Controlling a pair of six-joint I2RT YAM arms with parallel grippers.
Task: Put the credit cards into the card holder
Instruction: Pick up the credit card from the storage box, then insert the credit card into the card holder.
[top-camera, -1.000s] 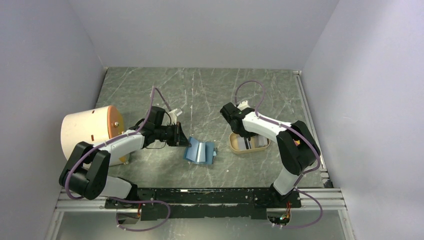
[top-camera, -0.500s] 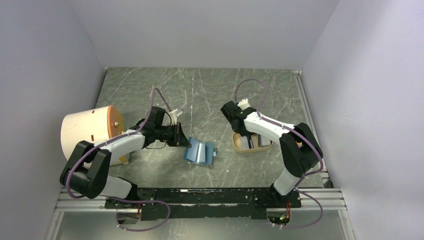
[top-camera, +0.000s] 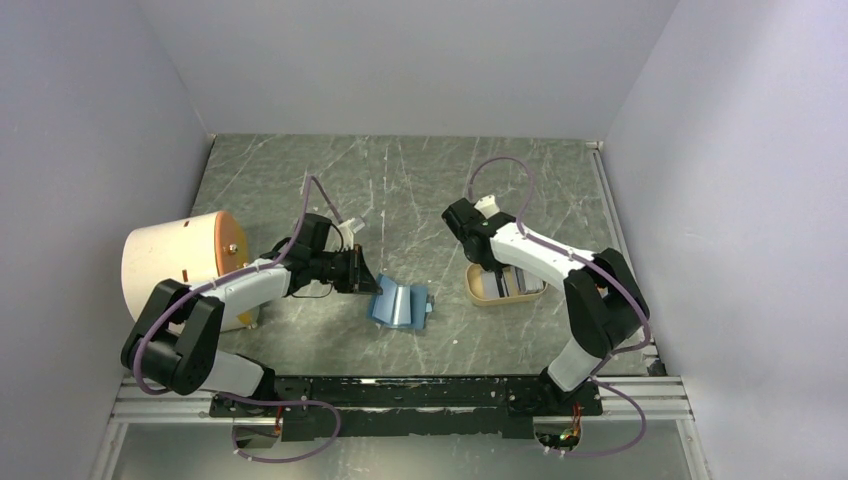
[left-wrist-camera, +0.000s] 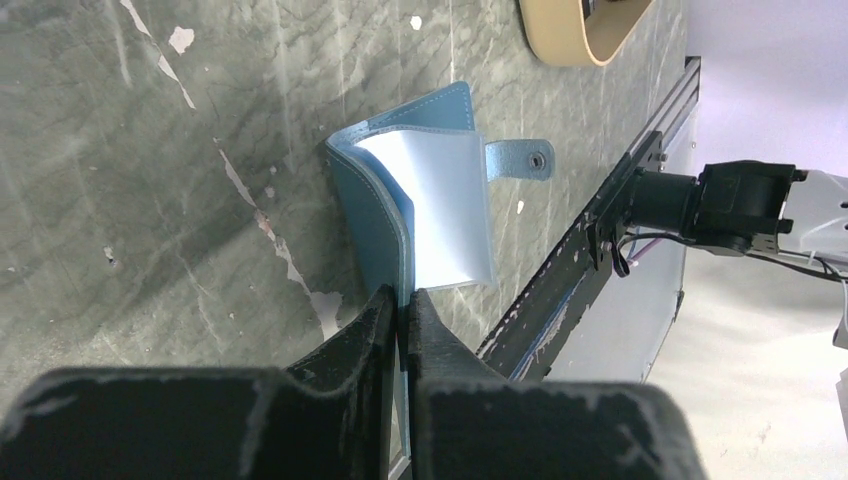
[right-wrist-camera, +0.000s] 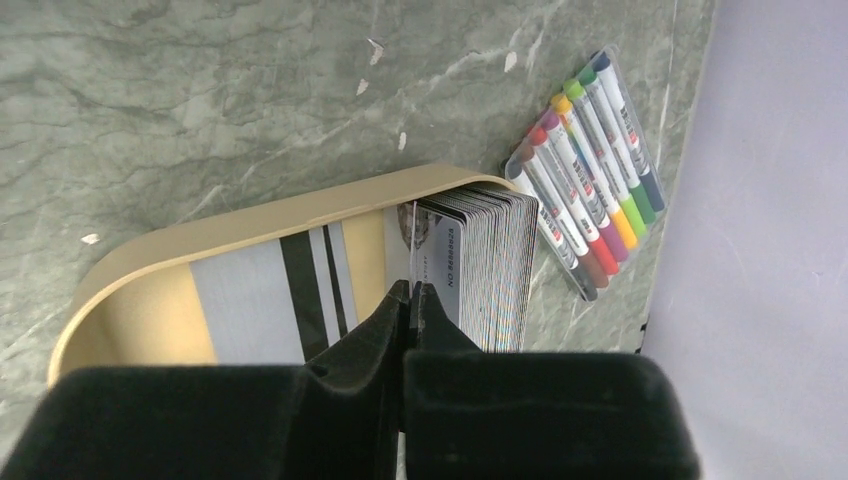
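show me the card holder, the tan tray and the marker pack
card holder (left-wrist-camera: 440, 215), left wrist view, pale inner flap
tan tray (right-wrist-camera: 250, 228), right wrist view, far rim
marker pack (right-wrist-camera: 588, 165), right wrist view, middle pens

tan tray (left-wrist-camera: 562, 38): cut off by top edge in left wrist view | card holder (left-wrist-camera: 365, 190): near corner hidden behind left gripper (left-wrist-camera: 401, 305) | credit cards (right-wrist-camera: 487, 268): lower ends hidden behind right gripper (right-wrist-camera: 408, 300), print too small to read | top view: cards too small to tell apart
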